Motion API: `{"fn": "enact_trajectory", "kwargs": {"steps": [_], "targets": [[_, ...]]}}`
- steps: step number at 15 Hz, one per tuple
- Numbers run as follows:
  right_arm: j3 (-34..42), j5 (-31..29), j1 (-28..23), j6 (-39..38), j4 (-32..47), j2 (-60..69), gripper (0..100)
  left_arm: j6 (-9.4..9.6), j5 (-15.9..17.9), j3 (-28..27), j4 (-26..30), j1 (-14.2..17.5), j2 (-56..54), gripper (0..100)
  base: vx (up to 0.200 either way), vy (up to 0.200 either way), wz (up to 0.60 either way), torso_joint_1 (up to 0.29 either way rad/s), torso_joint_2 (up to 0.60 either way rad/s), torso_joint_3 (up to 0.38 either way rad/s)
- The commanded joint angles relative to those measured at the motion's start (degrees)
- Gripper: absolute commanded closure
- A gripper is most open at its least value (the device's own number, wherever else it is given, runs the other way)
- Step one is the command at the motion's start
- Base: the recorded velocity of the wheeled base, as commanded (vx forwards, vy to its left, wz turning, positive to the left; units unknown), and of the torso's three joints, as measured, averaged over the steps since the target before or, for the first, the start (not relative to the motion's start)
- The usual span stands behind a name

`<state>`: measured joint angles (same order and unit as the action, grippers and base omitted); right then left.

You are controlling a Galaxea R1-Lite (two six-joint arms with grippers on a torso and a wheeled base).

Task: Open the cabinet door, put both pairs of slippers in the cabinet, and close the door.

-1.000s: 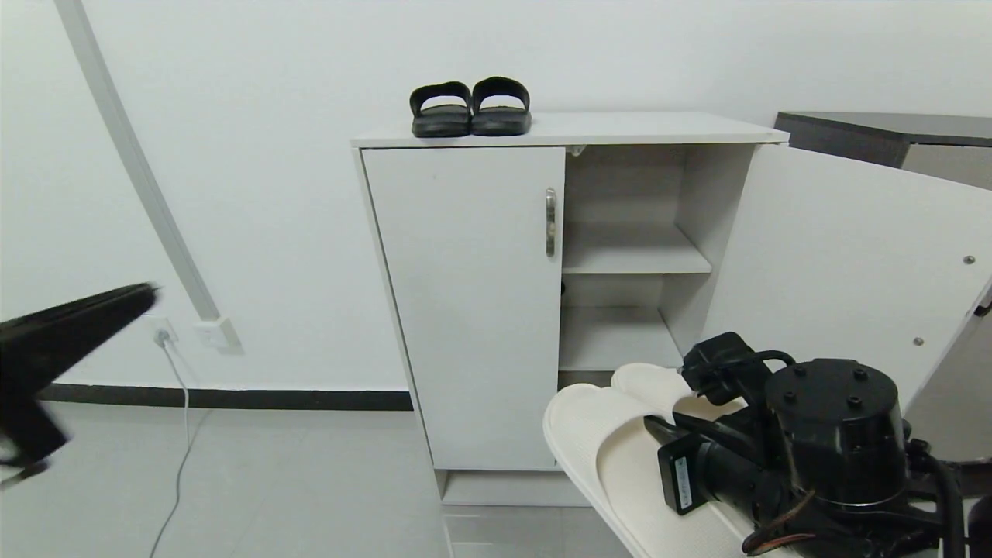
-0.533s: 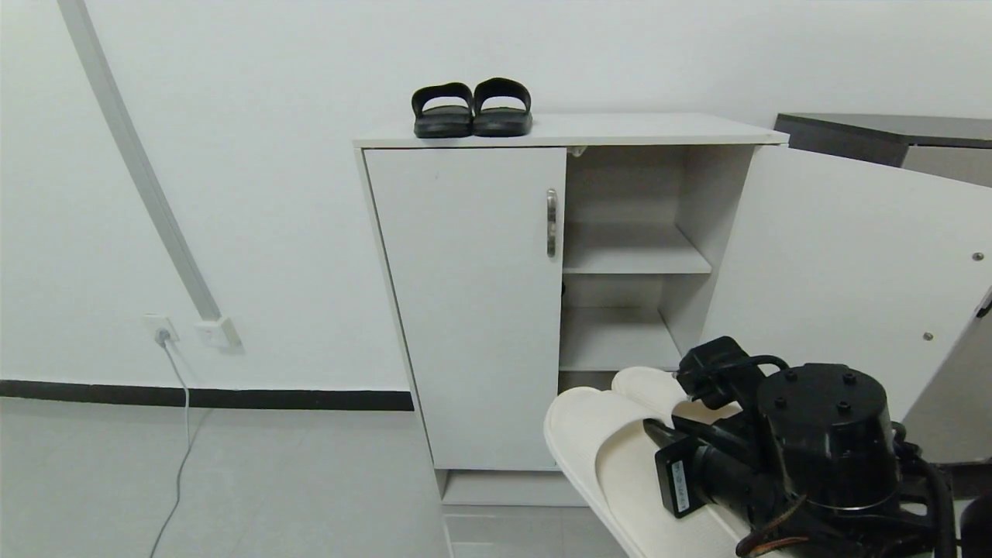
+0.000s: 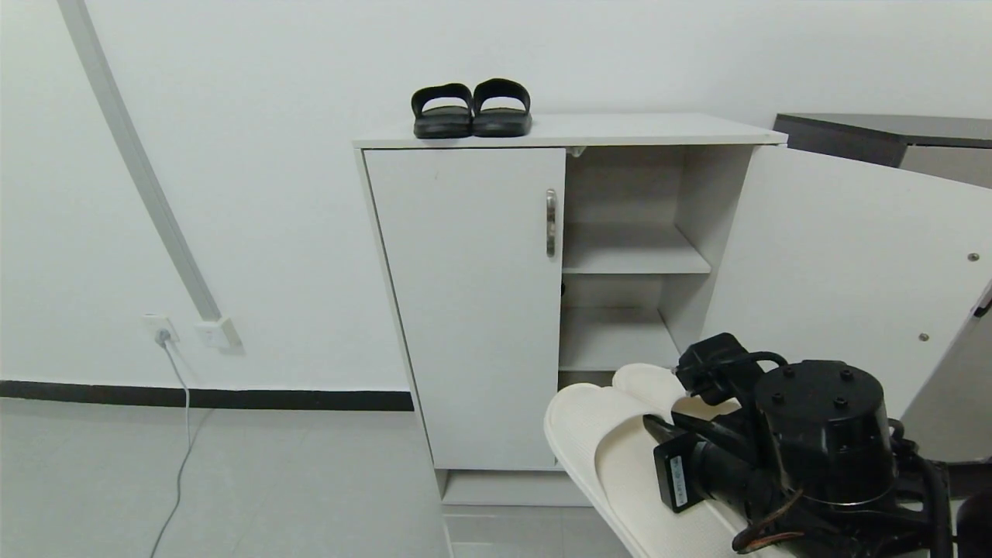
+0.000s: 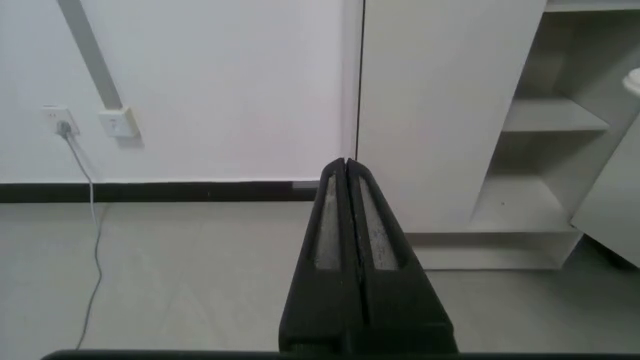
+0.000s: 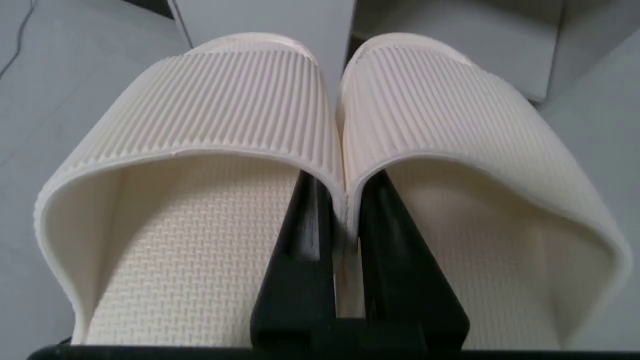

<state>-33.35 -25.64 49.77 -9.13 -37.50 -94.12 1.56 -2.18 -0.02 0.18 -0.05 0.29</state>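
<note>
A white cabinet [image 3: 465, 310] stands against the wall, its left door shut and its right door [image 3: 837, 263] swung wide open, baring two shelves [image 3: 632, 260]. A pair of black slippers [image 3: 471, 108] sits on the cabinet top at the left. My right gripper [image 5: 343, 250] is shut on the inner edges of a pair of cream slippers [image 5: 230, 120], held side by side. The cream slippers [image 3: 612, 434] hang low in front of the open compartment, toes toward it. My left gripper [image 4: 346, 215] is shut on nothing, above the floor left of the cabinet [image 4: 440, 100].
A wall socket with a grey cable [image 3: 182, 434] trailing over the floor is on the left wall. A dark cabinet [image 3: 891, 139] stands behind the open door at the right. Bare grey floor [image 3: 271, 480] stretches left of the cabinet.
The left arm, a dark blur at the head view's left edge a second ago, has left that view. The right arm and the cream slippers have hardly shifted.
</note>
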Motion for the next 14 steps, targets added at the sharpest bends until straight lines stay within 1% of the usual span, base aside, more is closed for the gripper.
{"fn": "enact_trajectory", "kwargs": {"steps": [1,2,3,4,6,10,14], "targets": [[-1.6,-2.2,0.0,-0.4,0.0,-2.0,100,-0.07,0.0,0.0,0.0,0.0,-0.3,100,0.000,0.000,0.00,0.000,0.00,0.000],[-3.5,-6.0,0.0,-2.2,0.0,-4.1,100,-0.07,0.0,0.0,0.0,0.0,-0.3,100,0.000,0.000,0.00,0.000,0.00,0.000],[-5.0,-8.3,0.1,-3.7,0.0,-5.6,100,-0.07,0.1,0.0,0.1,0.0,-0.2,100,0.000,0.000,0.00,0.000,0.00,0.000],[-8.3,-13.1,0.0,-6.4,0.0,-9.1,100,0.02,0.1,0.0,0.0,0.0,-0.3,100,0.000,0.000,0.00,0.000,0.00,0.000],[-11.2,-17.3,-0.3,-8.4,0.0,-13.0,100,0.11,0.2,0.0,0.0,0.0,-0.3,100,0.000,0.000,0.00,0.000,0.00,0.000],[-12.4,-18.3,-1.2,-9.7,-0.2,-17.0,100,0.02,0.1,0.0,0.0,0.0,-0.3,100,0.000,-0.200,0.00,0.002,0.00,0.002],[-12.2,-18.3,-1.6,-9.5,-3.6,-19.6,100,-0.15,0.1,0.0,0.0,0.0,-0.3,100,0.000,-0.200,0.00,0.001,0.00,0.002]]}}
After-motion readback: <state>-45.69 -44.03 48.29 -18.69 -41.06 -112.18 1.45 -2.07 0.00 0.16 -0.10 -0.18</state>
